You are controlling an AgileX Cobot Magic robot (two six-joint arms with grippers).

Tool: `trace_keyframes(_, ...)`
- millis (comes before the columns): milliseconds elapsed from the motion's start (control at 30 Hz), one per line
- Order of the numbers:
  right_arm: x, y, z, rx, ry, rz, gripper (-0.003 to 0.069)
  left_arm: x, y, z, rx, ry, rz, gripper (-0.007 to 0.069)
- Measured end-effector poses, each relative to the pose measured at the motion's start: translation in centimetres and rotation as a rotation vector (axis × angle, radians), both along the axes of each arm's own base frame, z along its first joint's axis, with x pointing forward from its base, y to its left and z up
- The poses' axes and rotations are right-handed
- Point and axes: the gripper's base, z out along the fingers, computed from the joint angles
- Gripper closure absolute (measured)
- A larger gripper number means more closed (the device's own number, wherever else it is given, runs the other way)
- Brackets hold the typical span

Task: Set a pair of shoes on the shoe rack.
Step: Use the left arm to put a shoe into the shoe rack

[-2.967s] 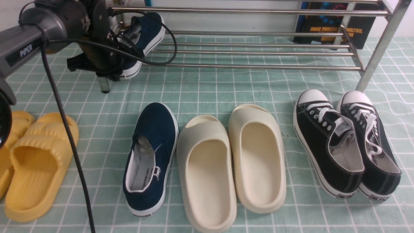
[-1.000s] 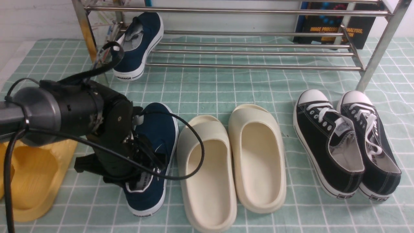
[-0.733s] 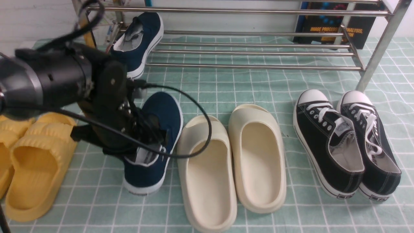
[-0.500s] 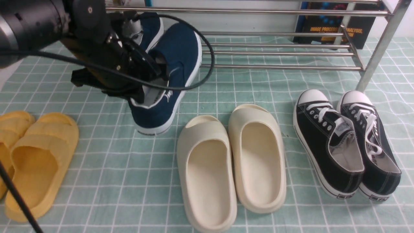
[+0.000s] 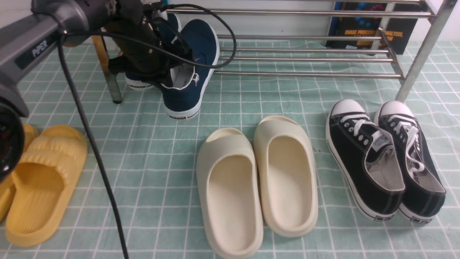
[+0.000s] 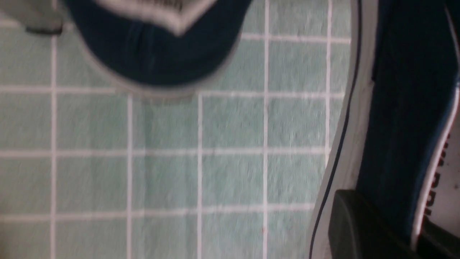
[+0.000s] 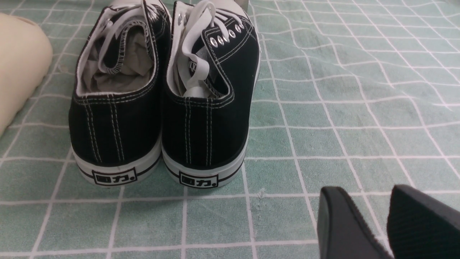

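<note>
one green checked table (image 5: pixel 251 97) carries everything, with the rack (image 5: pixel 305 75) across its far side. first shoe (image 5: pixel 136 82) already lies on the rack's lower bars at the far left, heel toward the near edge. second shoe (image 5: pixel 188 97) hangs just right of it, toe raised over the bars, heel drooping off the near side toward the table. left hand (image 5: pixel 166 76) is clamped tight on that shoe's side wall near the collar. right hand (image 7: pixel 375 196) sits low by the black sneakers (image 7: pixel 161 108), slightly parted and empty. to finish well, i'd push farther in, level the sole across the bars, keep it beside its mate without overlap, and let go only once the bars bear the weight.
</note>
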Motion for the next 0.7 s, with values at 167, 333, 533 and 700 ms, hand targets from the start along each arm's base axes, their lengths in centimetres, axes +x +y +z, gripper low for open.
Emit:
trace_keyframes(167,0.0,0.0,0.0,0.000,0.000,0.000,0.0419,2.8,-0.6,-0.9,-0.011,-0.048,0.011,0.0634)
trace_keyframes(333,0.0,0.0,0.0,0.000,0.000,0.000,0.0419,4.2,-0.9,-1.2,-0.026,-0.102,0.019,0.0634)
trace_keyframes(533,0.0,0.0,0.0,0.000,0.000,0.000,0.0419,5.2,-1.1,-1.4,-0.046,-0.183,0.028,0.0620)
trace_keyframes(700,0.0,0.0,0.0,0.000,0.000,0.000,0.0419,5.6,-0.5,-1.3,-0.057,-0.215,0.048,0.0547)
